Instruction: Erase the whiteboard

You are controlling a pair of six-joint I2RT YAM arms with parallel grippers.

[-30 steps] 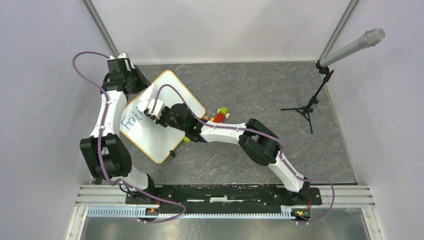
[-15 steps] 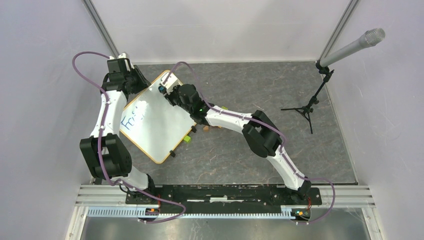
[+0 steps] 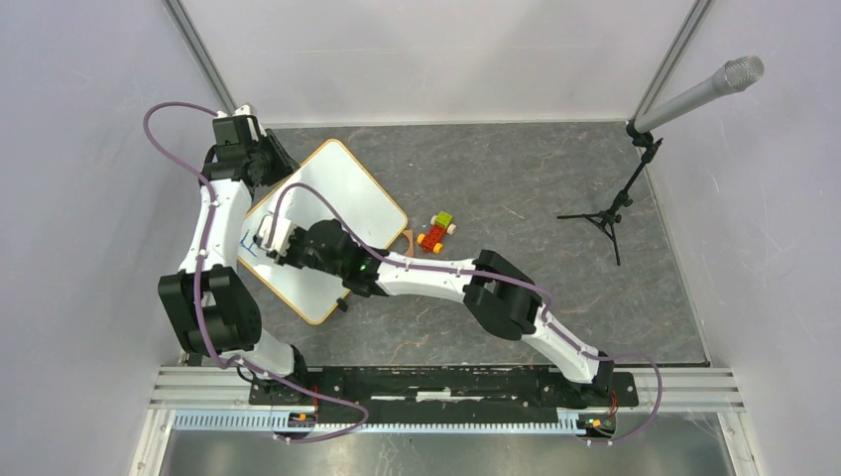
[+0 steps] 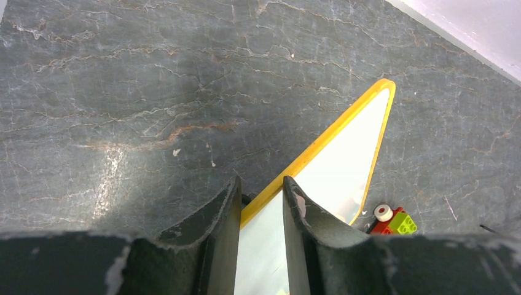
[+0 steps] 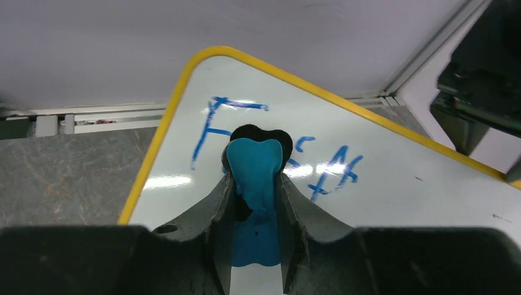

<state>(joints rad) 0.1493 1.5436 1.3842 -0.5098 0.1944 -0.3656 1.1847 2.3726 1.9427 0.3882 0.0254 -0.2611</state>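
Right hand [image 5: 255,182], blue eraser [image 5: 255,158] over half-hidden whiteboard [image 5: 405,178] writing [image 5: 212,123]

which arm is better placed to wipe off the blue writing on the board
Right. The right gripper holds the blue eraser right at the blue writing on the whiteboard. The left gripper is clamped on the yellow rim, apparently steadying it.
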